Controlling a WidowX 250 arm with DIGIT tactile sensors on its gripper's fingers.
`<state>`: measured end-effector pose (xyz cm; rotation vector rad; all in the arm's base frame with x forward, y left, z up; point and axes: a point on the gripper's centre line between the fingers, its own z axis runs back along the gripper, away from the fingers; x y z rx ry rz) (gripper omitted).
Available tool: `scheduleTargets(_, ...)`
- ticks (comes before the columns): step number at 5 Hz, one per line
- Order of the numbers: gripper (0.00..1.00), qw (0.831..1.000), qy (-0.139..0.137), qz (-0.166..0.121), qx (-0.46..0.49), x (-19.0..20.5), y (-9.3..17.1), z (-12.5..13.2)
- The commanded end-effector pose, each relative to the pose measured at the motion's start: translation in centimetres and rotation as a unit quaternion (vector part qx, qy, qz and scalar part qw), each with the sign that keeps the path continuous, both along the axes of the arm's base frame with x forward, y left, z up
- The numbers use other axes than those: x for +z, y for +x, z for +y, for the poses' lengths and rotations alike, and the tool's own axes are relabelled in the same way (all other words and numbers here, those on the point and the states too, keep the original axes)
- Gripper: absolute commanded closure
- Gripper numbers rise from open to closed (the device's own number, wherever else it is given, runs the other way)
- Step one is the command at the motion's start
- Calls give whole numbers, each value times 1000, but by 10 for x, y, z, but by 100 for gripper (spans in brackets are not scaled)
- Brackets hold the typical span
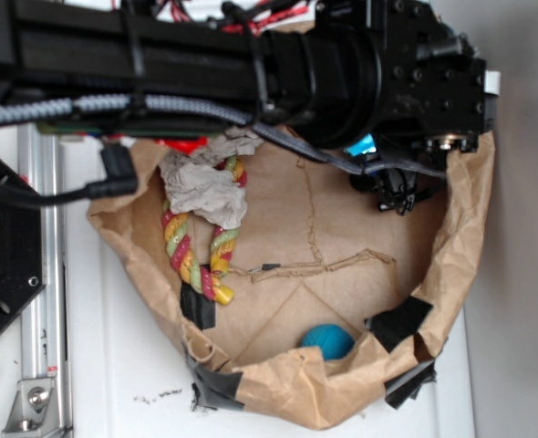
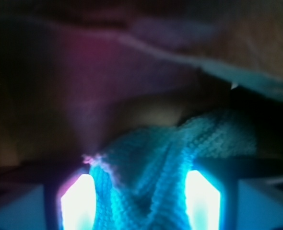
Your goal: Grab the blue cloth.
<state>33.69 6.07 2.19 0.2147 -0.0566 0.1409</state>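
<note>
one blue cloth point(image 2: 151, 167) between tool point(image 2: 140, 201) fingers point(image 2: 78, 201)

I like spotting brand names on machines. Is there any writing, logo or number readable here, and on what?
None can be read.
The black robot arm shows no legible label.
The brown paper bag, the rope toy and the blue ball carry no text.
The wrist view is dark and blurred: only the blue cloth between glowing fingers.

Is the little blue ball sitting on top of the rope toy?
No, the blue ball lies alone on the bag floor near the front wall of the paper bag, well apart from the colorful rope toy.
</note>
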Motion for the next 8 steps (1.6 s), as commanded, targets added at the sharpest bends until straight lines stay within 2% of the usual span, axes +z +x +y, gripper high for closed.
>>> scheduleTargets(1, 100, 1000, -1, -6, -25, -2, -2, 4)
scheduleTargets(2, 100, 999, 4, -5, -42, -4, 1, -1)
scheduleTargets(3, 100, 995, 6, -15, -94, 4, -6, -10)
scheduleTargets(4, 100, 990, 26, -29, -136, 29, -14, -36)
scheduleTargets(5, 100, 981, 14, -45, -186, 70, -24, -80)
scheduleTargets(6, 100, 975, -33, -40, -217, 116, -37, -111)
scheduleTargets(7, 100, 972, -62, -18, -228, 127, -48, -126)
scheduleTargets(8, 100, 978, -79, -10, -191, 129, -61, -125)
